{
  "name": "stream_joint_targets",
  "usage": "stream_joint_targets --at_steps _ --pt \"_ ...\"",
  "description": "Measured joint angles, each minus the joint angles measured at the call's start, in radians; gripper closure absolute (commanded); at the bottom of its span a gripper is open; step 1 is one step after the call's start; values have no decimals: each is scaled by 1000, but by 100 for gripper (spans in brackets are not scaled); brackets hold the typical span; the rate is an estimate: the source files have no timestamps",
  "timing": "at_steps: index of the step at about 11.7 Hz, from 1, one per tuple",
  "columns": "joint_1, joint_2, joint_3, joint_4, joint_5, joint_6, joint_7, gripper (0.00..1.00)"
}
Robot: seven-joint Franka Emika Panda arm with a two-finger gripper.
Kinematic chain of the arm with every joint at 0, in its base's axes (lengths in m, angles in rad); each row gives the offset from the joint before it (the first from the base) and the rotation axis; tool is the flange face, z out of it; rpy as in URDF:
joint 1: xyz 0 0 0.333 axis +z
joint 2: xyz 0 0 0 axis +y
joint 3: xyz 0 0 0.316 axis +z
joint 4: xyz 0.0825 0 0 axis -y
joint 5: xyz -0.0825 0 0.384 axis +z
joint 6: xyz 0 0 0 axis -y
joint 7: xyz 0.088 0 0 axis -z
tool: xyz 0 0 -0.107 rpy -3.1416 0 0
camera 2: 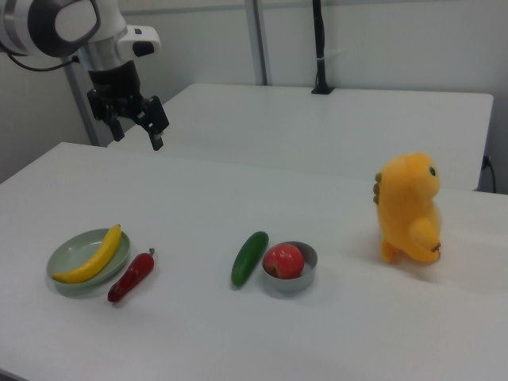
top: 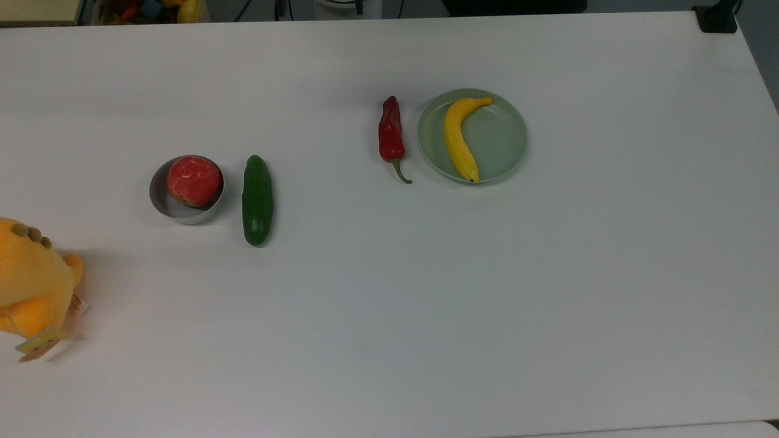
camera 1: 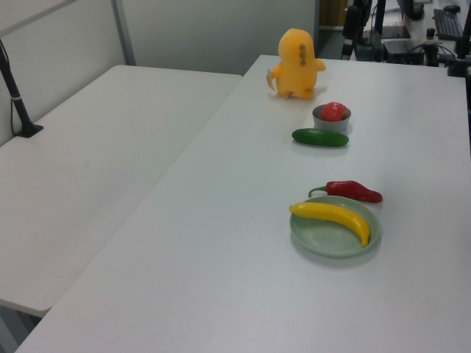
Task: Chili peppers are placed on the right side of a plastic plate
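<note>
One chili pepper (top: 391,132), one plate (top: 500,146), one banana (top: 457,141), one cucumber (top: 257,200), one bowl (top: 168,205)

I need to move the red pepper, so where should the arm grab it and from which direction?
Probably grip the chili pepper across its thick middle, coming straight down, fingers closing across its short width. It lies flat on the table, close beside the plate, and its thin curved stem looks too slight to hold.

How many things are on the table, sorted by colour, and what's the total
Red: 2, the chili pepper and the round fruit
Yellow: 2, the banana and the plush toy
Green: 2, the cucumber and the plastic plate
Grey: 1, the metal bowl
Total: 7
</note>
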Motion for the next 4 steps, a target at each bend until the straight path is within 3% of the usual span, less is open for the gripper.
stream_joint_targets --at_steps 4 --pt "0 -1 -2 0 0 0 -12 0"
